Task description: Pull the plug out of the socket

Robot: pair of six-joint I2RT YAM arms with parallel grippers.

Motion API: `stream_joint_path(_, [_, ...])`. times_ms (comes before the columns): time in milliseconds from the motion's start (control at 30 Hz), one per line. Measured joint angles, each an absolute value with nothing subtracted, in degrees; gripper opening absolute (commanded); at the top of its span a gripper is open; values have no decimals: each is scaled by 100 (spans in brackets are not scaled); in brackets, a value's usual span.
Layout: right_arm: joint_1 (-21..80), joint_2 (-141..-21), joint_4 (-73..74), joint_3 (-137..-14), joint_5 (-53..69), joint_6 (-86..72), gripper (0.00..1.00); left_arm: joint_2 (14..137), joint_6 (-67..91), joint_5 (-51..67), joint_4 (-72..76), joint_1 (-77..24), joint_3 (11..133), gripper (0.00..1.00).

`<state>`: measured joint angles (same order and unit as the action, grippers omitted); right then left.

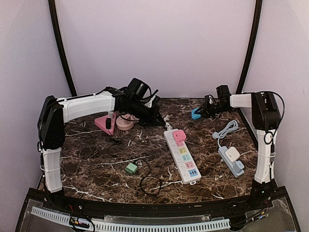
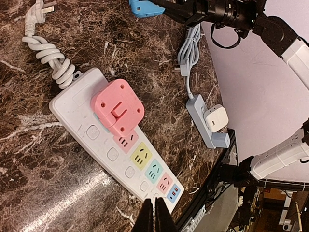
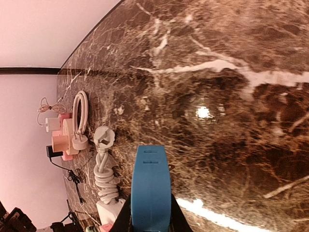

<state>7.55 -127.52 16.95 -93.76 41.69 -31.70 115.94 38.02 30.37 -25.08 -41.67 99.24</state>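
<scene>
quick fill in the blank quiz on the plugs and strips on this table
1. The right gripper is shut on a plug coloured ___.
2. The adapter plugged into the long strip is ___.
3. The charger plugged into the short strip is ___.

Missing words: blue; pink; white

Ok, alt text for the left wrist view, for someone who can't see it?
A pink plug sits on a white power strip, at the end nearest its coiled cord, on a marble table; the left gripper is shut at the bottom edge, clear of the plug. At the top, the right gripper holds a blue plug.
</scene>
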Motion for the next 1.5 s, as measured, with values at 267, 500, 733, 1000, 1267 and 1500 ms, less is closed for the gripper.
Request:
stream_joint_path(267, [434,-12739,1802,-9061,4066,-2923,20,11598,3824,3033,-2473,-4167,9924,3])
stream_joint_path(500, [423,-12621,1986,-8855,3680,-2692,37,11605,3879,3033,-2401,-4167,9924,3])
stream_joint_path(733, [423,-12283,2152,-8659,3218,-2523,50,11616,3920,3037,-2335,-4167,9924,3])
stream_joint_path(1000, [467,-11716,2248,-8482,2593,-2353,54,11692,3966,3052,-2231,-4167,9924,3])
stream_joint_path(1267, [902,-11476,2386,-8379,2285,-2123,58,11856,4012,3083,-2121,-4167,9924,3])
stream_joint_path(1500, [1747,-10759,2132,-7603,2821,-2071,64,12005,4097,3155,-1922,-4167,9907,3])
